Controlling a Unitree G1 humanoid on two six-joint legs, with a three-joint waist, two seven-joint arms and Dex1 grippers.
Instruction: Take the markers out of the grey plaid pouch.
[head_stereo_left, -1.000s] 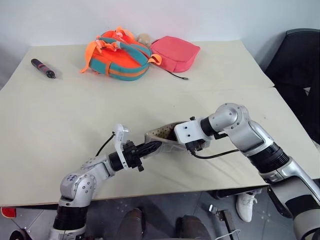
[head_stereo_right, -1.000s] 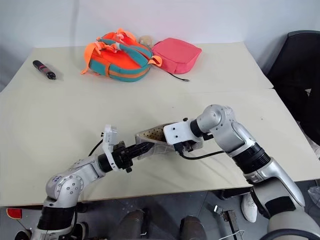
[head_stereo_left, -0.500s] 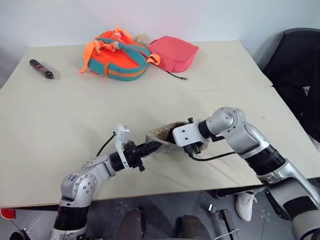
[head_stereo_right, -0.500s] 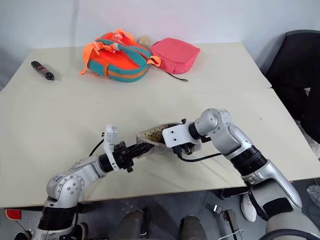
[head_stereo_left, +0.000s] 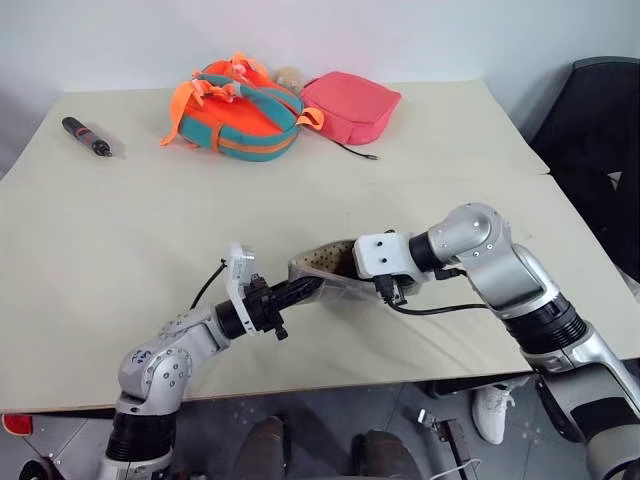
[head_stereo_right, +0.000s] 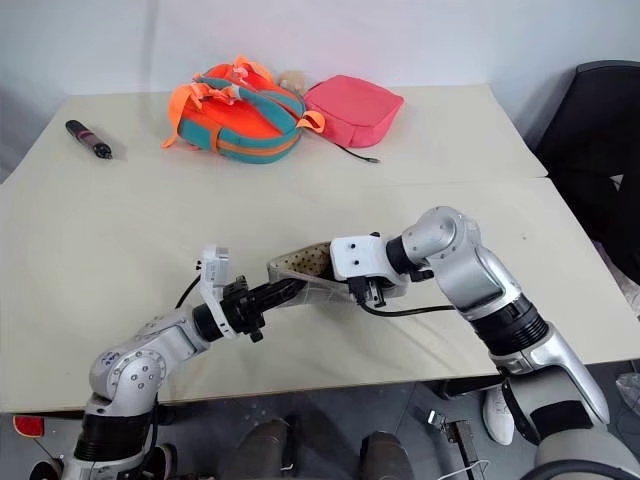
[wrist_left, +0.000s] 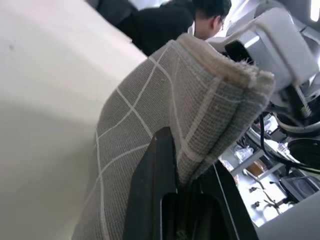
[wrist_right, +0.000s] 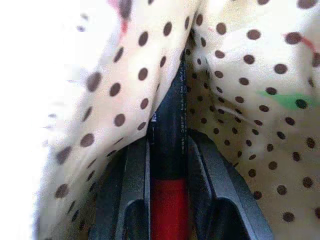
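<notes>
The left gripper (head_stereo_left: 300, 292) pinches the grey plaid pouch (wrist_left: 165, 130) aloft by one end while the right gripper (wrist_right: 167, 150), inside its mouth, clamps the red marker (wrist_right: 169, 210); the marker could catch the dotted lining, apparently snug around it, dragging the pouch free.

The red marker (wrist_right: 168, 200) is cut off below; a green mark shows on the pouch (wrist_left: 165, 115) lining.
</notes>
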